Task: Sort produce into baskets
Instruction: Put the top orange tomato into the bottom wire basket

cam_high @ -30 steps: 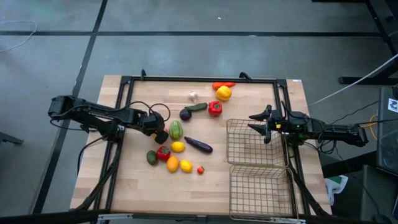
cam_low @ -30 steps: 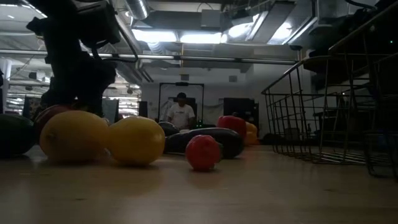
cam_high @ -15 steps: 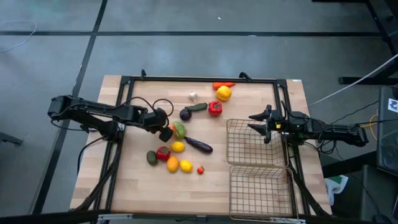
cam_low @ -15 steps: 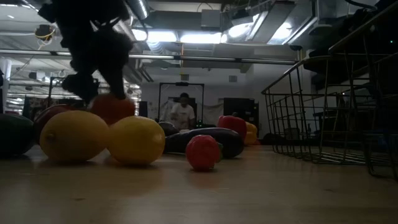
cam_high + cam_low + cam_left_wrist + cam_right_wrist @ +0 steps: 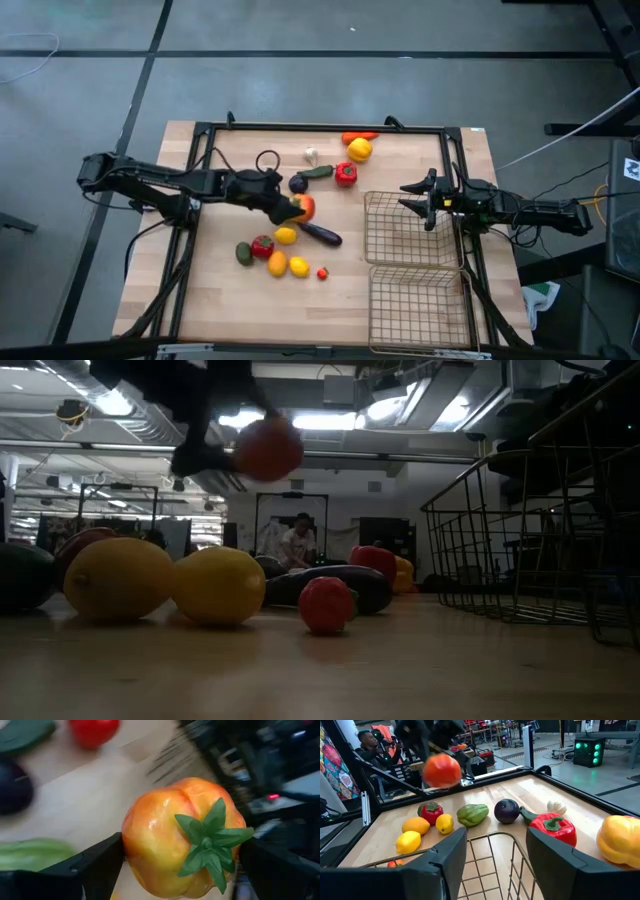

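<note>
**Tomato in the air, baskets ahead**

We see the left pincer (image 5: 297,209) clamped on an orange-red tomato (image 5: 305,208), its jaws spread wide around the fruit's sides. In the left wrist view the tomato (image 5: 182,837) sits squarely between the two dark fingers (image 5: 92,867), and the low view shows it lifted well clear of the worktop (image 5: 230,290). It hangs near the middle of the worktop, just above the purple eggplant (image 5: 319,233) and the lemon (image 5: 286,236).

To do this carry well, we judge the arm should travel toward three o'clock at its present height, so the fruit clears the rim of the nearer basket (image 5: 385,195), and open only once the tomato is inside the wire walls. Round and glossy as it is, it could roll in the grip if the arm swings hard.

The tomato is shiny, lobed, orange shading to red, with a green leafy cap turned toward the wrist camera.

The right pincer (image 5: 417,198) waits at three o'clock over the far basket's edge, jaws partly apart and empty. The second basket (image 5: 420,340) lies at about five o'clock. The other produce is on the worktop.
</note>
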Available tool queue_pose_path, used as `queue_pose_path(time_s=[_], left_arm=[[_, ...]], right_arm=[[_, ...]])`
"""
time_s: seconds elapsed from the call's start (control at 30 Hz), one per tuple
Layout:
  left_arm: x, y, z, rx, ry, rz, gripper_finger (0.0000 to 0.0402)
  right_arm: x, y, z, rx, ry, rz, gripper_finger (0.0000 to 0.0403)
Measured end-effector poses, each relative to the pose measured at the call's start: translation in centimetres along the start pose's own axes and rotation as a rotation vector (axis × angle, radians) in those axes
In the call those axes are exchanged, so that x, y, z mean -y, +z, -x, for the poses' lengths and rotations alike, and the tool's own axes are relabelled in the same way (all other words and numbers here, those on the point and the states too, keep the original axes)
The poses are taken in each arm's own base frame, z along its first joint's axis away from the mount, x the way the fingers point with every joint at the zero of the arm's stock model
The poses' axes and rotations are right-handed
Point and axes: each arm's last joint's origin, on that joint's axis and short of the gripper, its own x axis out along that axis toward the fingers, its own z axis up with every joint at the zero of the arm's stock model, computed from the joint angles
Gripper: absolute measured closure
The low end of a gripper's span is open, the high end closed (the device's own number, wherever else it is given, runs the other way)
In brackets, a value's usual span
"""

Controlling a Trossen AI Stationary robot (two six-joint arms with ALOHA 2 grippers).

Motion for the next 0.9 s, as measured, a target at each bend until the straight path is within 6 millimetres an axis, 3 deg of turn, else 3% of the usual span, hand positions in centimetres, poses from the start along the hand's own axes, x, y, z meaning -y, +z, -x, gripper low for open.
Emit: queue_pose_path(time_s=[0.2,0.47,0.9], left_arm=[[1.9,-0.4,-0.4,0.073,-0.131,0.013,0.0041],[4.2,-1.2,-2.9,0.09,-0.224,-0.008,0.004],[12.7,-0.1,-8.1,0.107,-0.336,-0.135,0.004]], right_arm=[[0.0,0.0,0.0,0.0,0.0,0.0,0.0199],[0.0,0.0,0.0,-0.001,0.0,0.0,0.0199],[0.0,0.1,0.0,0.006,0.001,0.0,0.0199]])
